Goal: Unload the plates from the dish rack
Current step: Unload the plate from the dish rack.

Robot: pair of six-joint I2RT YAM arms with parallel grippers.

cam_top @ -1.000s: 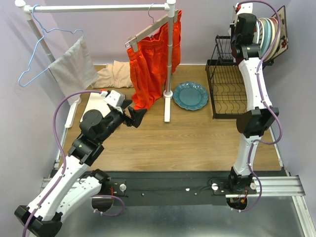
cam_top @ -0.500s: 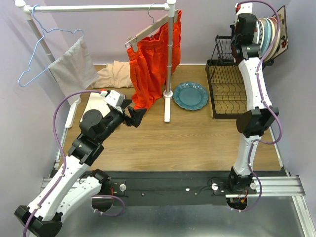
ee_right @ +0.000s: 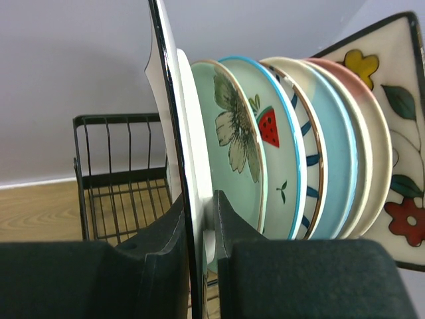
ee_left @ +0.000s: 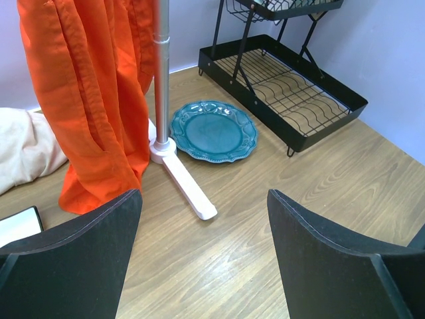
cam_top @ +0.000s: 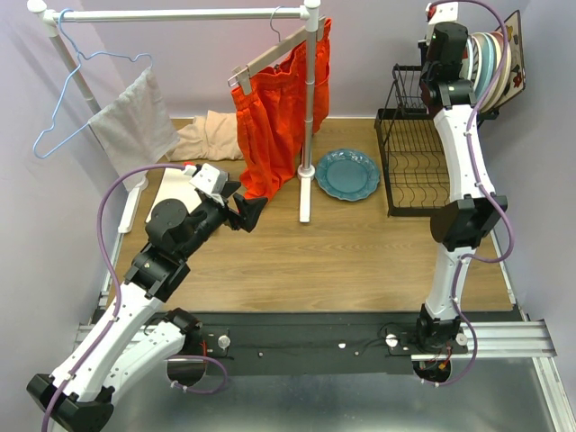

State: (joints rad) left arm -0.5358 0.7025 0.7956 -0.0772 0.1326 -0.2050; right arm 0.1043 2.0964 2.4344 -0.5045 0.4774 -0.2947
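The black wire dish rack (cam_top: 416, 162) stands at the back right, with several plates (cam_top: 490, 58) on edge in its upper shelf. In the right wrist view my right gripper (ee_right: 199, 199) is shut on the rim of the nearest one, a white plate with a black edge (ee_right: 189, 133). Behind it stand a pale mint flowered plate (ee_right: 236, 133), a blue-striped plate (ee_right: 307, 153) and a square flowered plate (ee_right: 398, 166). A teal plate (cam_top: 347, 174) lies flat on the table left of the rack. My left gripper (ee_left: 204, 219) hovers open over the wood, holding nothing.
A white clothes rail (cam_top: 309, 117) stands between the arms, its foot beside the teal plate, with orange shorts (cam_top: 274, 117) hanging from it. A grey cloth (cam_top: 135, 121) on a blue hanger and beige fabric (cam_top: 207, 135) are at the back left. The rack's lower shelf (ee_left: 292, 93) holds nothing.
The right jaws have closed a little further onto the white plate's rim. The left arm has not moved.
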